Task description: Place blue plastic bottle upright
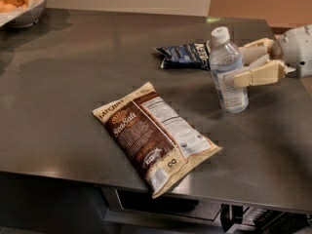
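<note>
Jaws of the gripper (235, 65) are closed to the width of the blue plastic bottle (228, 82), a small clear water bottle with a white screw cap and a pale blue-and-white label. One beige finger passes in front of its middle and the other behind it. The bottle stands almost upright between them, cap on top. Its base seems to touch the surface, though I cannot tell if its weight already rests there. I judge it light, with a thin wall that is soft and rather slippery. It can dent under a hard squeeze and can tip easily, being tall on a narrow base. The middle, on the label, looks the good place to hold.

The wide dark grey metal table (73, 77) stretches far to the left of the jaws and gives much free room there. Its front edge is well below them, and its right edge runs close under the white wrist, so I judge a retreat to the right as the open way. The large brown-and-cream chip bag (151, 135) lies flat, left of the jaws and nearer the front edge, apart from the bottle. The white bowl (29, 16) of orange fruit sits far left at the back corner. The crumpled dark blue snack packet (183, 56) lies just behind and left of the jaws, near the bottle's shoulder.
</note>
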